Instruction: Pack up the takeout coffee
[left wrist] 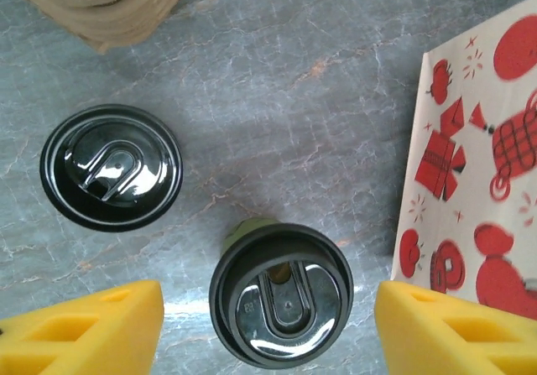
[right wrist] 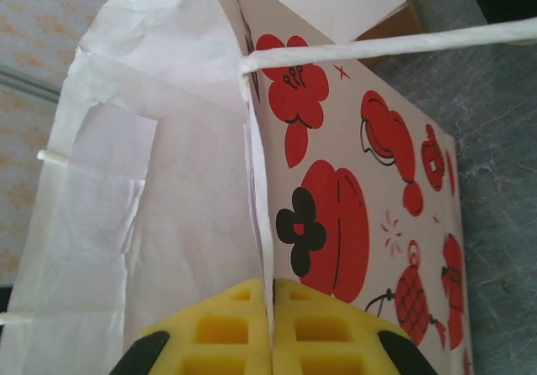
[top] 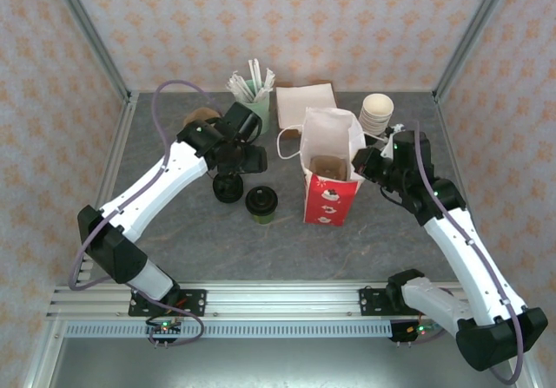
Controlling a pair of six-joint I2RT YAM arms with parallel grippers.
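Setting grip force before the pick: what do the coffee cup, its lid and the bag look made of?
The cup is likely paper, matte dark green side. Its lid: glossy black plastic, sharp highlights. The bag: thin printed paper, creased, twisted paper handle.

Looking down from above, you have the takeout coffee [top: 261, 204] standing on the table [top: 287, 245] at 9 o'clock of the bag [top: 330, 199], near it. A loose lid [top: 228, 187] lies just beside the coffee at its 10 o'clock. The stacked cups [top: 376, 113] stand at the bag's 1 o'clock.
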